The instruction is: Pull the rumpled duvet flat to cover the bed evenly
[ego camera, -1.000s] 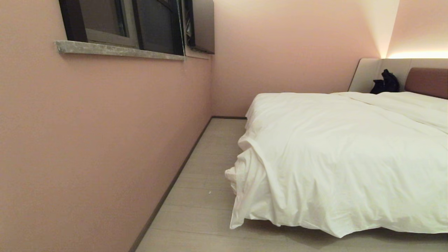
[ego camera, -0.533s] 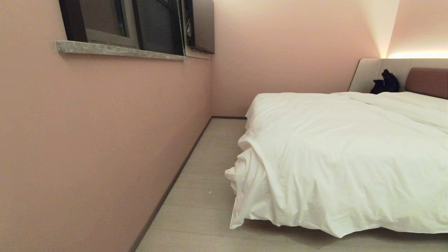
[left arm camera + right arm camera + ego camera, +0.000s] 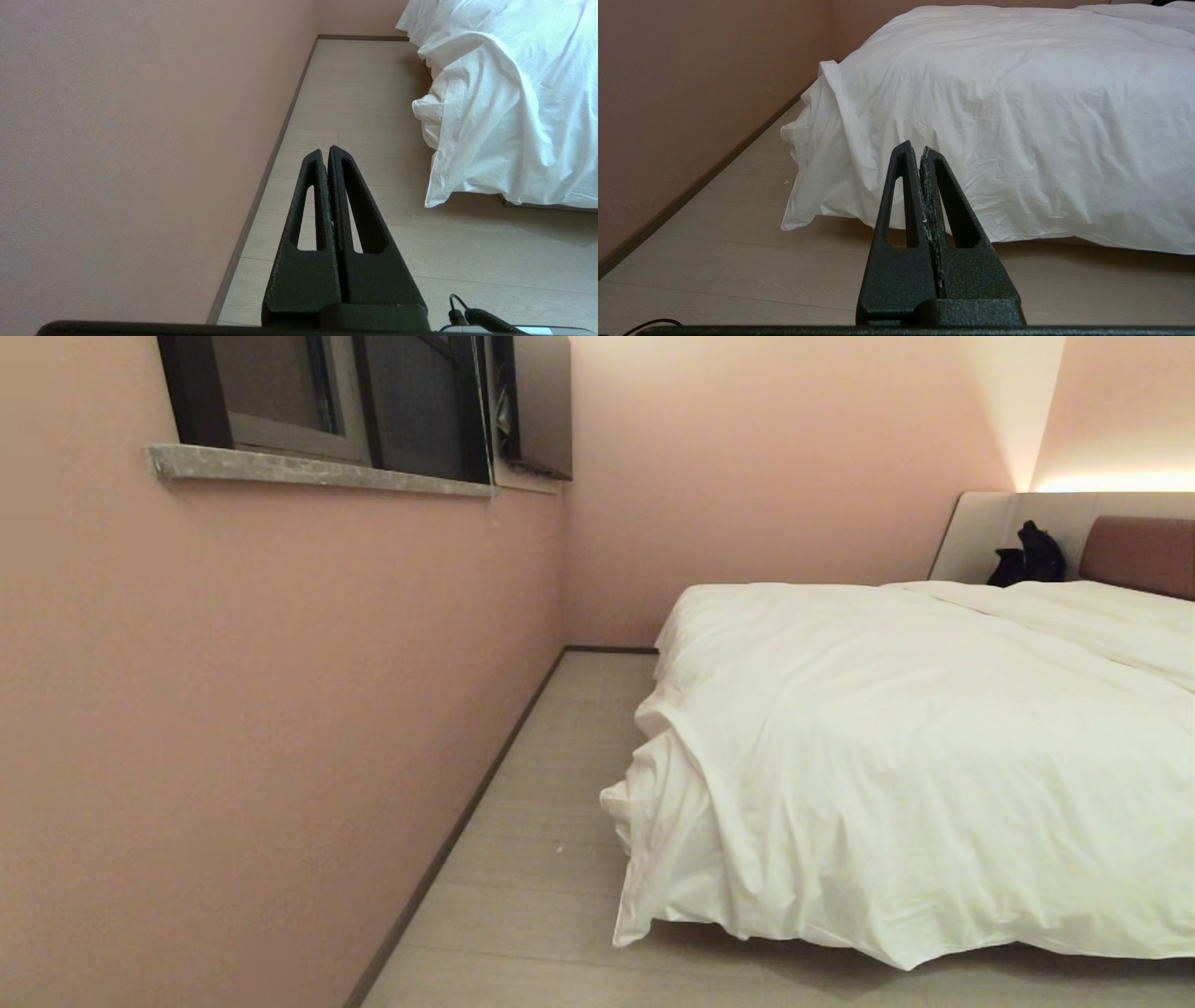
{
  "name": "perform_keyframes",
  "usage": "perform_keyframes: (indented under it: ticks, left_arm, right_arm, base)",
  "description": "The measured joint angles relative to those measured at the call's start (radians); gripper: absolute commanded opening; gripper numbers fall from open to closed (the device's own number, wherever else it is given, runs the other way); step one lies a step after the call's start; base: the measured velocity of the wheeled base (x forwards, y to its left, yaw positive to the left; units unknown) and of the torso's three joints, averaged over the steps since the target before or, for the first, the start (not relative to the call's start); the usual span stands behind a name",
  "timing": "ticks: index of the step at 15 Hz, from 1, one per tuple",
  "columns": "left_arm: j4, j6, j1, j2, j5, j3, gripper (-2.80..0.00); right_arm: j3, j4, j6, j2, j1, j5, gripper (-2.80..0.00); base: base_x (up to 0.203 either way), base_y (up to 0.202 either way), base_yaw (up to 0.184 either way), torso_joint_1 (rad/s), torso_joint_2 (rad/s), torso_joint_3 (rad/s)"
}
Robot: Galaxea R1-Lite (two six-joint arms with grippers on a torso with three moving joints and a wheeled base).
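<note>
Both tools hang empty above the floor (image 3: 355, 93), apart from the bed (image 3: 1134, 553): our left tool (image 3: 326, 150) and right tool (image 3: 915, 148) each have fingers pressed together. We see the duvet (image 3: 896, 737) spread over the bed, its near-left corner drooping bunched toward the floor beside the pink wall (image 3: 233, 709).
</note>
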Motion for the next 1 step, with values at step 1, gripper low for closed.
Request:
perform_keyframes:
  ticks: [1]
  left_arm:
    - [0.0,0.0,0.0,0.0,0.0,0.0,-2.8]
  right_arm:
    - [0.0,0.0,0.0,0.0,0.0,0.0,-2.8]
  base:
    - [0.0,0.0,0.0,0.0,0.0,0.0]
